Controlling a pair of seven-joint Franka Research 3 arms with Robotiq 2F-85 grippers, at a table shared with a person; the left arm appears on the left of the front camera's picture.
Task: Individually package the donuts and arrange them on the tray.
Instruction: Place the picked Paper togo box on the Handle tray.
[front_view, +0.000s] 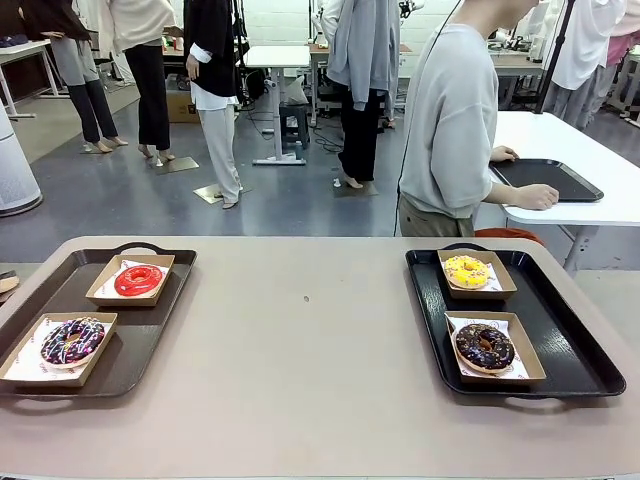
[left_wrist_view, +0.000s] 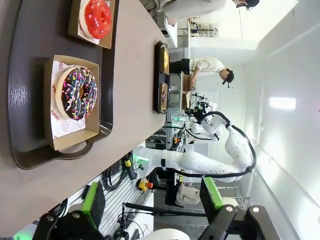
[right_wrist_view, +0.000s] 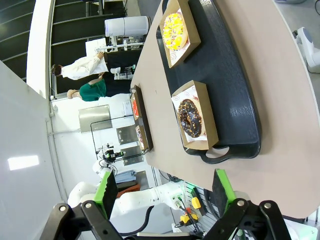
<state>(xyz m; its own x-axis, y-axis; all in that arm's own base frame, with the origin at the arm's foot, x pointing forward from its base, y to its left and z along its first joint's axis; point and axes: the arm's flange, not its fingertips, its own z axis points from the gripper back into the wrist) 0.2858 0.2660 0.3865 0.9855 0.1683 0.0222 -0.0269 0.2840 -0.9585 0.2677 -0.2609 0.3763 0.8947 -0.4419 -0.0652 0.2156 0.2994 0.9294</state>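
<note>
Two black trays lie on the tan table, each holding two donuts in open cardboard boxes. On the left tray are the red donut and the sprinkled donut. On the right tray are the yellow donut and the chocolate donut. My left gripper hangs open and empty off the table's near edge, short of the sprinkled donut and red donut. My right gripper is also open and empty, short of the chocolate donut and yellow donut.
A wide bare stretch of table separates the two trays. A person in a grey sweater stands beyond the far edge, hands at another black tray on a white table. Other people stand farther back.
</note>
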